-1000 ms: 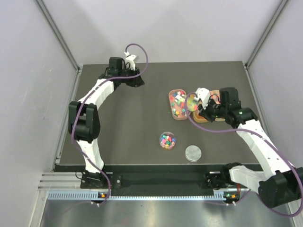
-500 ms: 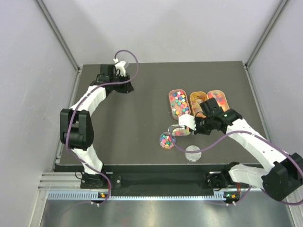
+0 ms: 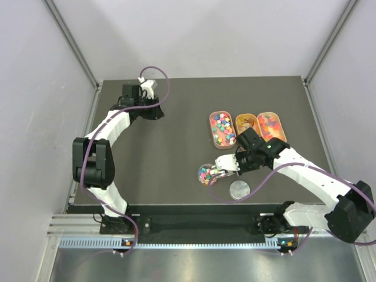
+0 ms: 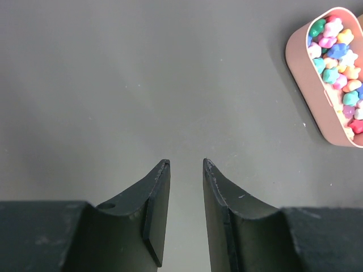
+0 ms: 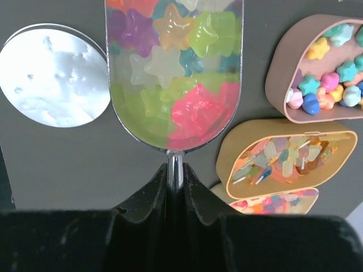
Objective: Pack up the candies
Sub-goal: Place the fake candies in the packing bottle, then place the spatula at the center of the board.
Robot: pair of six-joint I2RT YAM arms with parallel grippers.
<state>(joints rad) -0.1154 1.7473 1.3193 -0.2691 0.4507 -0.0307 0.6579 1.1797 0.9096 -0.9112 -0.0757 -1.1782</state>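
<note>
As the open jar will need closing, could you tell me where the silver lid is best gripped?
Probably by its rim, from straight above: the lid lies flat on the table, a thin disc, so only opposite edge points offer purchase.

Right gripper [image 5: 175,174], carrying the scoop [image 5: 142,133] of candies [image 5: 201,107], has left the trays [image 3: 211,126] at right centre. It now sits lower and further left, with the scoop bowl over the jar [image 3: 205,175] at lower centre. The right forearm stretches out leftward. Left arm [image 3: 111,124] has drawn toward the left edge, its elbow further left and lower. Left gripper [image 4: 185,170] has shifted slightly left in the upper left.
</note>
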